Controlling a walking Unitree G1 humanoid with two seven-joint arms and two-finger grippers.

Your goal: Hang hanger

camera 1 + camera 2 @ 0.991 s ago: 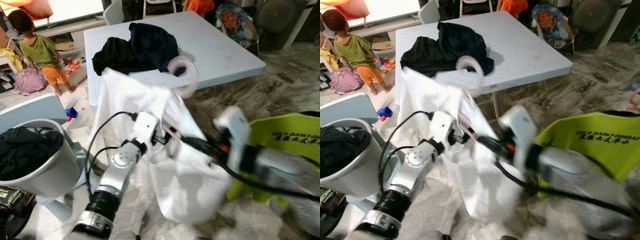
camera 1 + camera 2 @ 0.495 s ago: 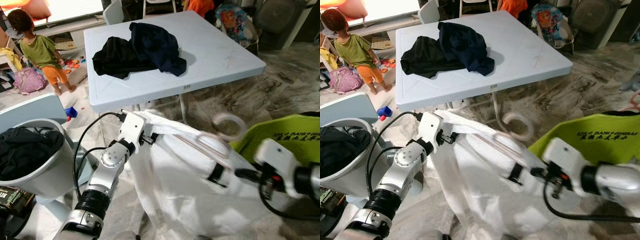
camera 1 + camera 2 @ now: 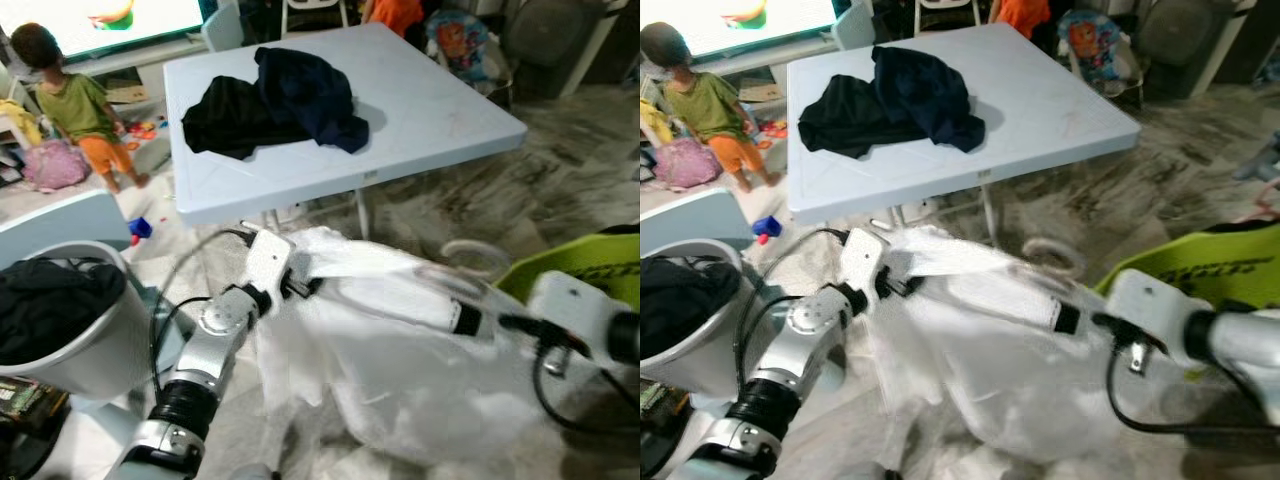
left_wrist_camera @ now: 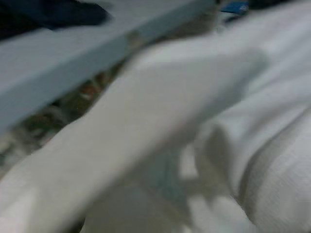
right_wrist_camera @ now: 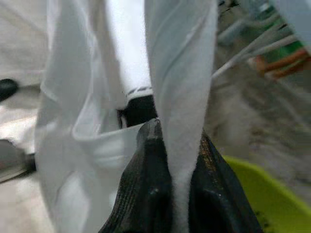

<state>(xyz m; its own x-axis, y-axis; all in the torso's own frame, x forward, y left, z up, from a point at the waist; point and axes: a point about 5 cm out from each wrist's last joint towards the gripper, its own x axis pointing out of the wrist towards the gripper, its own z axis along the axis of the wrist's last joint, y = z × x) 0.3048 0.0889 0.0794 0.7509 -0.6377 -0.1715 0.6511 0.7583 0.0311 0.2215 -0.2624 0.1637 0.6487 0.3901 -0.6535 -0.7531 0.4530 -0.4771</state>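
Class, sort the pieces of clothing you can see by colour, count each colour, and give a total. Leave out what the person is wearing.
White: 1, the white garment held between the left gripper and the right gripper.
Black: 2, the black garment on the table and the black clothing in the basket.
Navy: 1, the navy garment.
Lime green: 1, the lime green shirt.
Total: 5
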